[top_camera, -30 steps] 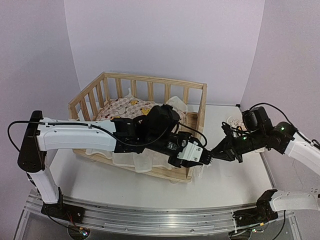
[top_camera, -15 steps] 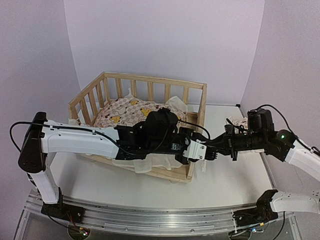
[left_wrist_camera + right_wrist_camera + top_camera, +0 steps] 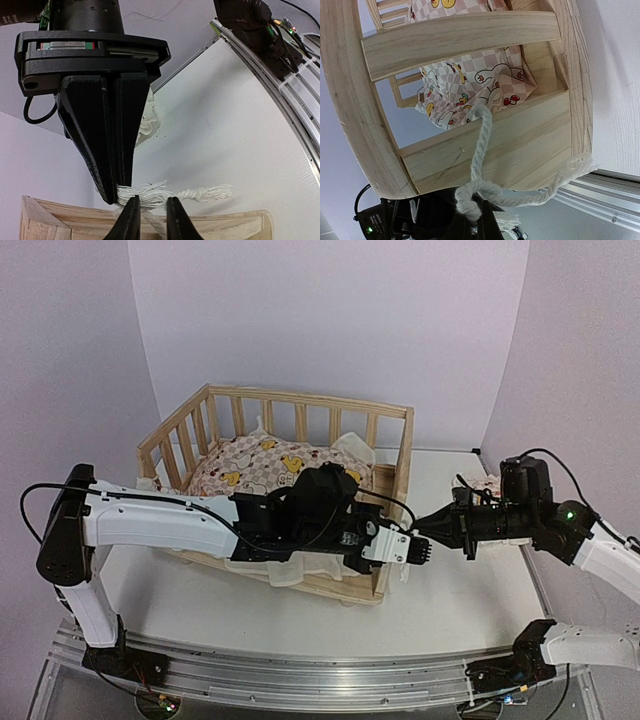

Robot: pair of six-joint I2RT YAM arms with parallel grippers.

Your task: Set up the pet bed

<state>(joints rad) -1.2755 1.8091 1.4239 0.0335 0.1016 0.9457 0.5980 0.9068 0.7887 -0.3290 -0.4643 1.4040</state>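
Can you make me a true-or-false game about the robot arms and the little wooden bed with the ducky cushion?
1. The cushion has yellow ducks on it. True.
2. The pet bed is made of blue plastic. False: it is light wood with slatted sides.
3. The right gripper pinches a white rope. True.
4. The cushion lies on the table outside the bed. False: it lies inside the pet bed.
5. The rope runs up to a corner of the cushion. True.
6. The two grippers are at opposite ends of the table. False: the left gripper is tip to tip with the right one, beside the bed's front right corner.
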